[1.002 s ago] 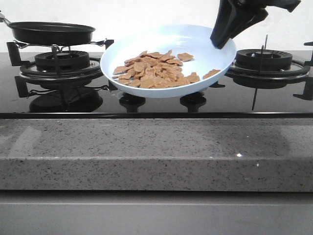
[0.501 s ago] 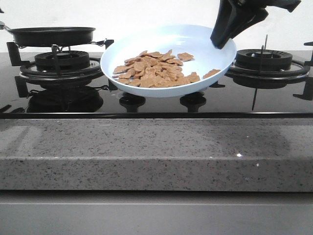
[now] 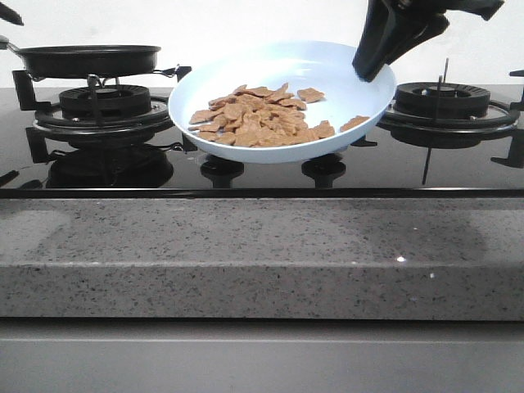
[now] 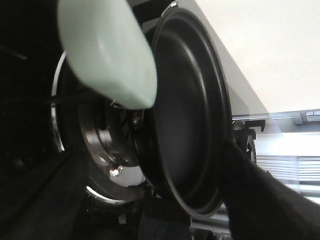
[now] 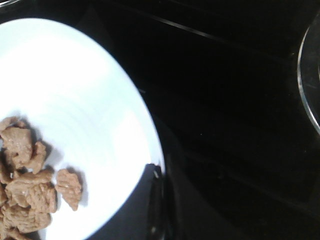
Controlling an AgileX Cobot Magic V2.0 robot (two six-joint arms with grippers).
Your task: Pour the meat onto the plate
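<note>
The pale-blue plate (image 3: pixel 270 64) is tilted toward the front over the middle of the black hob. A heap of light-brown meat (image 3: pixel 262 119) chunks lies in its lower half. My right gripper (image 3: pixel 368 70) is shut on the plate's far right rim. The right wrist view shows the plate (image 5: pixel 75 100), the meat (image 5: pixel 25 185) and a dark finger (image 5: pixel 150 200) over the rim. My left gripper (image 3: pixel 8 12) shows only as a dark tip at the upper left. In its wrist view the gripper (image 4: pixel 150 155) is spread wide and holds nothing.
A black frying pan (image 3: pixel 86 57) sits level on the left burner (image 3: pixel 98 106). It fills the left wrist view (image 4: pixel 190 110), with its pale green handle (image 4: pixel 105 55) near the lens. The right burner (image 3: pixel 442 102) stands bare. A grey stone counter edge (image 3: pixel 262 254) runs along the front.
The frying pan has come down from a slight tilt to sit level on the left burner. My left gripper's tip has come into view at the upper left. The plate and right gripper have not moved.
</note>
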